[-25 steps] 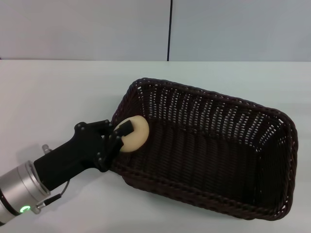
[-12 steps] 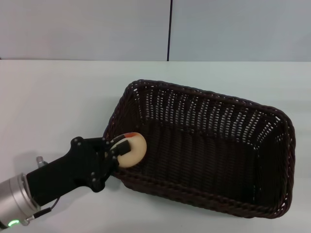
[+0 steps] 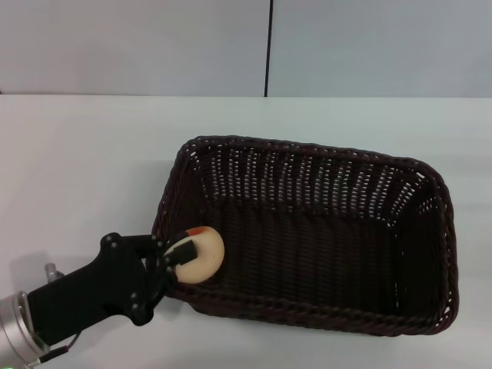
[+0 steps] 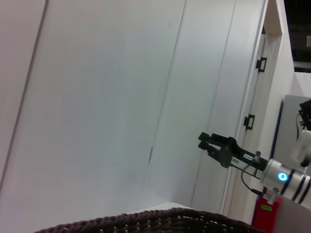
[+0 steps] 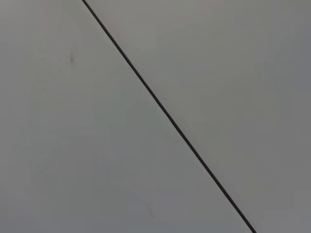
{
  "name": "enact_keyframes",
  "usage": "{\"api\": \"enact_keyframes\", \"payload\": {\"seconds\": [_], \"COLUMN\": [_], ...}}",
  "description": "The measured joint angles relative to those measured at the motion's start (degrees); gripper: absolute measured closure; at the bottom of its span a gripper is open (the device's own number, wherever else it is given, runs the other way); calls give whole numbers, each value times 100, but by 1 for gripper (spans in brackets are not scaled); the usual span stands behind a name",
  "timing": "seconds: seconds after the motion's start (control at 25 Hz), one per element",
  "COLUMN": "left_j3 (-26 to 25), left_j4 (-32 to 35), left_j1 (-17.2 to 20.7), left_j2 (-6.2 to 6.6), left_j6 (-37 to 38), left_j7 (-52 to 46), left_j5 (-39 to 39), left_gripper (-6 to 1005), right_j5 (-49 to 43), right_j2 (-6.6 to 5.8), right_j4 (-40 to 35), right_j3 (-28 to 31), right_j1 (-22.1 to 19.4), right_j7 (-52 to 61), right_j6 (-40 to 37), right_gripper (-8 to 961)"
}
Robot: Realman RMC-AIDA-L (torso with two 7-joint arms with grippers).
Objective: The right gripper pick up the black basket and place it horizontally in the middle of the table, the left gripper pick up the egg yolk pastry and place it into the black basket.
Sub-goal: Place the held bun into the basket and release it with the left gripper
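Left hand (image 3: 178, 260) grips egg yolk pastry (image 3: 197, 255) over black basket (image 3: 307, 231).

- The left claw (image 3: 187, 257) reaches in from the near left corner of the surface, its black arm slanting up and rightward, silver wrist ring at the frame's bottom edge.
- Its fingers are clamped on the egg yolk pastry (image 3: 201, 256).
- The right claw (image 4: 206, 142) appears far off in the left wrist view, raised in the air, arm level.
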Motion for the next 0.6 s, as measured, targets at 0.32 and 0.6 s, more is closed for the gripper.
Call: {"api": "enact_keyframes", "payload": {"seconds": [0.32,0.6], "left_j3": [99,-276], "left_j4": [-17,-244], "left_j1": [-9,-148], "left_j2": [-15,-36], "left_j6": [33,43], "left_j7": [0,0], "left_j5": [-30,-64], "left_gripper": [952,870], "right_j5": [0,2], "right_j2": [0,0], "right_j4": [4,70], "right_j3": [-7,-61], "right_j1": [-2,25], "right_j7": [0,-23], "right_j6": [0,4], "right_gripper": [594,594]}}
